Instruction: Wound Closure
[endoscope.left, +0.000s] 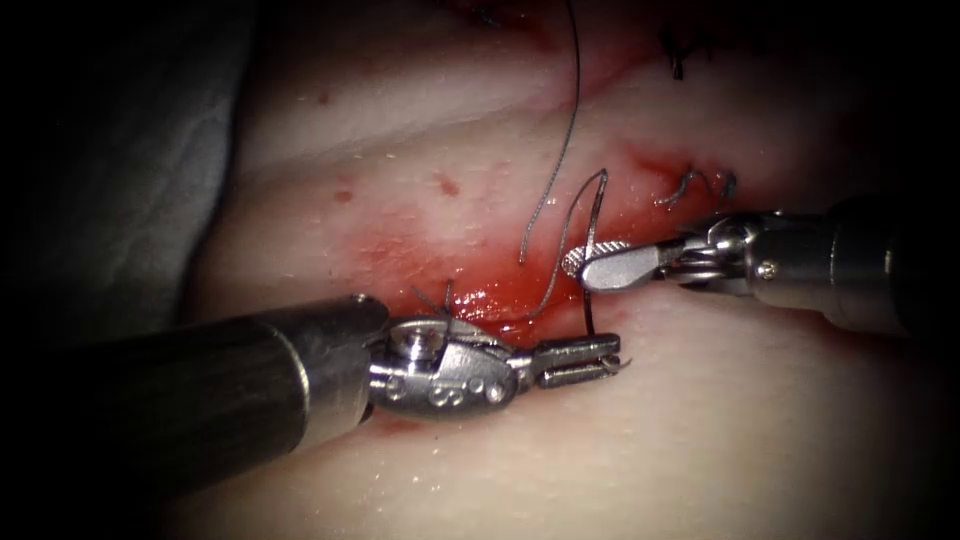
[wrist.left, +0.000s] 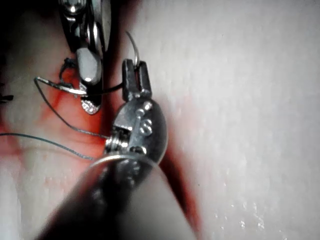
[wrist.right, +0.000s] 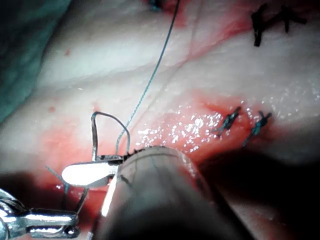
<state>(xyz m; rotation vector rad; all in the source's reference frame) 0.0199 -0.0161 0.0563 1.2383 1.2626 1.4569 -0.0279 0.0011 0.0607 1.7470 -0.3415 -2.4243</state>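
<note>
Your left arm's silver tool has its jaws clenched on the thin curved steel needle, near its tip, which shows just beyond the jaws. It lies on the pale tissue, just below the wet red cut. Your right arm's silver tool grasps the needle just above. The thread loops over the cut beside red fluid.
</note>
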